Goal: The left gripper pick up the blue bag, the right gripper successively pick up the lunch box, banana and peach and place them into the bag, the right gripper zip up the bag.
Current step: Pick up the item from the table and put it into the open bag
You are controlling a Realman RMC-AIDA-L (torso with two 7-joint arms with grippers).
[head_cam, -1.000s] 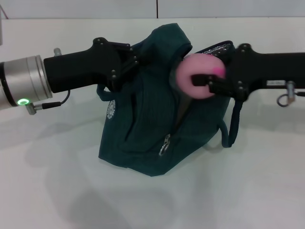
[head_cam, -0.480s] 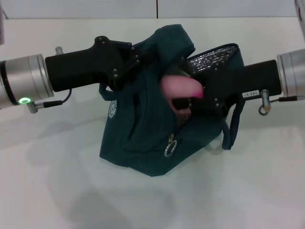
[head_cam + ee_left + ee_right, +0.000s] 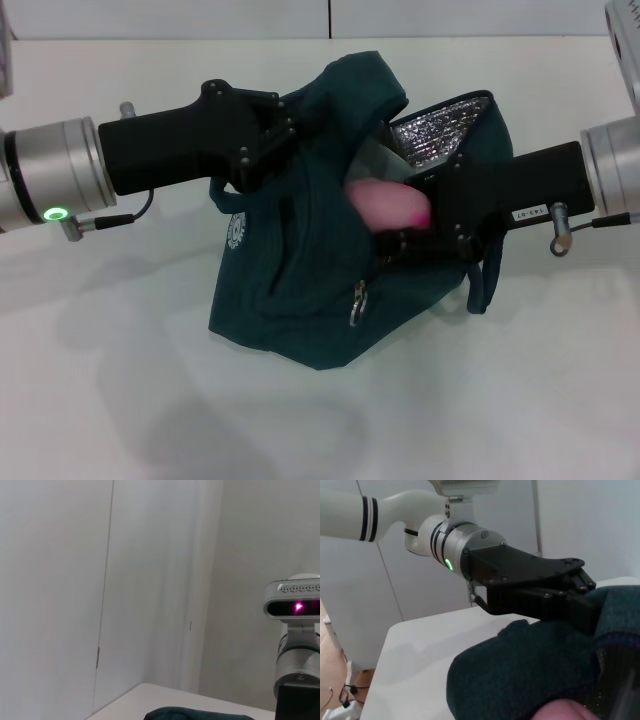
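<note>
A smooth white table [image 3: 120, 400] fills the foreground. Behind it stand plain white panelled walls [image 3: 60, 580] with thin vertical seams, and light wooden floor [image 3: 327, 675] beside the table.

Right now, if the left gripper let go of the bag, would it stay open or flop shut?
Likely flop: the bag is soft, creased cloth, sagging below the left gripper. Its foil lining looks thin, so little stiffness there.

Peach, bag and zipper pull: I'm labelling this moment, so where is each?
peach [image 3: 385, 203], head view, its pink top inside the opening.
blue bag [image 3: 300, 280], head view, its front panel.
zipper pull [image 3: 357, 304], head view, the metal tab.
</note>
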